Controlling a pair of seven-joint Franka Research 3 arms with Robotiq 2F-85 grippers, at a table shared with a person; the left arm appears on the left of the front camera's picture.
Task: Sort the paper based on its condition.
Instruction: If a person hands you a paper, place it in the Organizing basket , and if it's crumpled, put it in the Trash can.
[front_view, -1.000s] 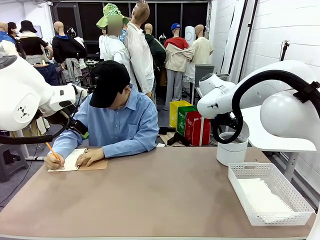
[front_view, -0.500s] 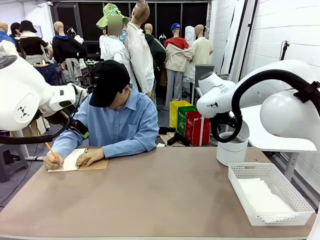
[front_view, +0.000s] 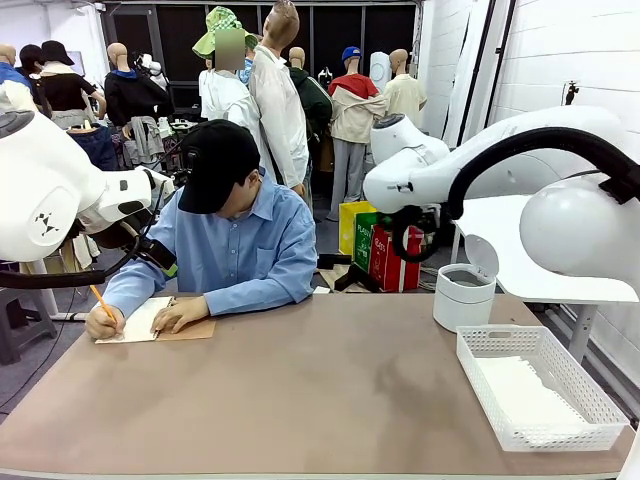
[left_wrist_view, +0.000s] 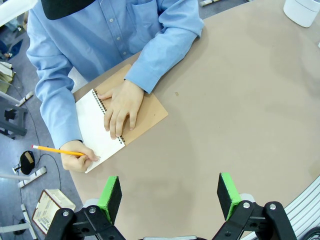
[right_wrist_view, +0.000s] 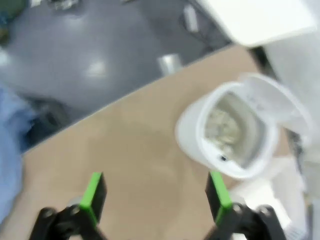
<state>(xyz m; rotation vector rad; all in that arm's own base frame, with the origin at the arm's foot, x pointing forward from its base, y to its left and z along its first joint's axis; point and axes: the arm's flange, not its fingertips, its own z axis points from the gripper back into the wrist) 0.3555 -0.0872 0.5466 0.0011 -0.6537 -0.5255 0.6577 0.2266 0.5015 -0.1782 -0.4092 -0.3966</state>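
Flat white paper sheets lie in the white lattice basket at the table's right. Crumpled paper shows inside an open white bin, blurred. At the far left a person writes with a pencil on the white page of a spiral notebook with a brown cover, the other hand resting on it. My left gripper hangs open above bare table, nearer than the notebook. My right gripper is open and empty, high over the table beside the bin.
The white bin with its lid up stands at the far right of the table, just behind the basket. My right arm reaches across above it. The brown tabletop is bare through the middle. Coloured boxes stand on the floor beyond.
My right arm has swung to the left and a little higher, uncovering the bin. The left arm is still. The person keeps writing.
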